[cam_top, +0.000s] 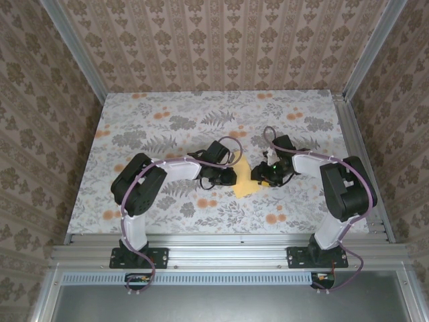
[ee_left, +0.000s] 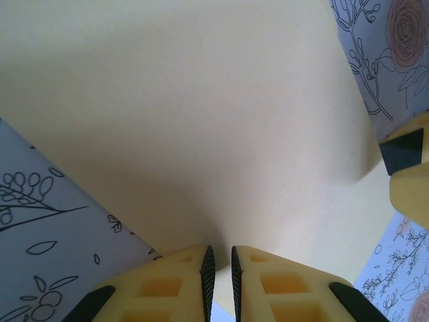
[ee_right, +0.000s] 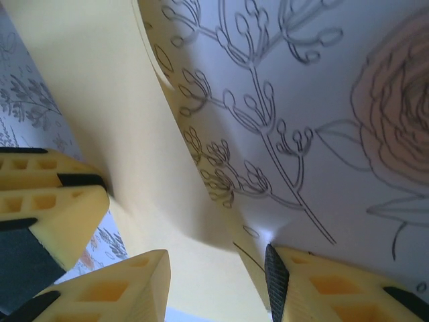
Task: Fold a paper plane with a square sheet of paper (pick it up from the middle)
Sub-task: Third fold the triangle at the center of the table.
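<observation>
The left gripper (ee_left: 220, 282) is clenched on the left edge of the square sheet of paper (ee_left: 201, 134). The sheet bows up off the middle of the counter (cam_top: 167, 121) between the two arms. Just to its right, the right gripper (ee_right: 211, 285) stands with jaws apart, straddling a curled fold of the same sheet. The counter's grey-leaf and orange-flower print spreads all around, with wallpapered walls (cam_top: 228, 40) left, right and far.

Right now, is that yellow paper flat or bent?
Bent: the yellow paper bows in a curve, its top edge curling over.
</observation>
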Robot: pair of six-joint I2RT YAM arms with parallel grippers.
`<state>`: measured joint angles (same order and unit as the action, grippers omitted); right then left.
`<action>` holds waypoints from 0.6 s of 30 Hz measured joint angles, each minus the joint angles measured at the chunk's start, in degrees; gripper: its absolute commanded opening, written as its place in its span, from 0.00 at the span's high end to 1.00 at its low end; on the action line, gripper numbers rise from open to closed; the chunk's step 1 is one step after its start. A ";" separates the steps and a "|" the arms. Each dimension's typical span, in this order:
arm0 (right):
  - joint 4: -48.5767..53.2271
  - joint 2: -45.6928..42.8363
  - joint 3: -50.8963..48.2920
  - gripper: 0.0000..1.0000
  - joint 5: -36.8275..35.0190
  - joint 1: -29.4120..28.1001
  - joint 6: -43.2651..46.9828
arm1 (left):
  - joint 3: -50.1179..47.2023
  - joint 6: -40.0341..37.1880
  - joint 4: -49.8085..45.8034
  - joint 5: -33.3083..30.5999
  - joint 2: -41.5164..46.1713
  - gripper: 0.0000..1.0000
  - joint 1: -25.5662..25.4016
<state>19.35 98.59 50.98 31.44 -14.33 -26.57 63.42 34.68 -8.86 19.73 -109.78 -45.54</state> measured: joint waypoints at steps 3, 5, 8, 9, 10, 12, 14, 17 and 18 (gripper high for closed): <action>-0.28 0.52 0.48 0.55 -0.11 -0.44 0.02 | -0.35 0.00 0.59 0.48 0.02 0.81 0.26; -0.42 0.81 0.72 0.55 -0.04 -0.85 0.00 | -0.46 0.00 0.85 0.85 0.02 0.81 0.31; -1.01 0.81 0.72 0.56 1.25 -1.33 -0.24 | -0.74 0.00 1.29 1.07 0.02 0.81 0.39; -1.11 0.81 0.72 0.56 1.73 -1.38 -0.33 | -0.81 0.00 1.42 1.22 0.02 0.81 0.57; -1.20 0.79 0.72 0.56 2.16 -1.46 -0.42 | -0.83 0.00 1.49 1.44 0.02 0.81 0.63; -1.18 0.57 0.61 0.57 2.97 -1.44 -0.48 | -0.98 0.00 1.68 1.57 0.02 0.81 0.63; -1.16 -0.46 0.02 0.58 3.72 -1.22 -0.68 | -1.11 -0.02 1.86 1.70 0.11 0.81 0.66; -1.16 -2.80 -1.01 0.59 5.03 -0.68 -0.92 | -1.14 -0.04 1.88 1.75 0.13 0.81 0.68; -1.20 -3.54 -1.31 0.60 5.49 -0.50 -1.07 | -1.14 -0.04 1.90 1.86 0.13 0.81 0.70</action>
<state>18.15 95.04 49.67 36.93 -14.83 -27.64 62.28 34.63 -6.96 21.58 -109.65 -44.84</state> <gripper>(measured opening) 0.408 0.193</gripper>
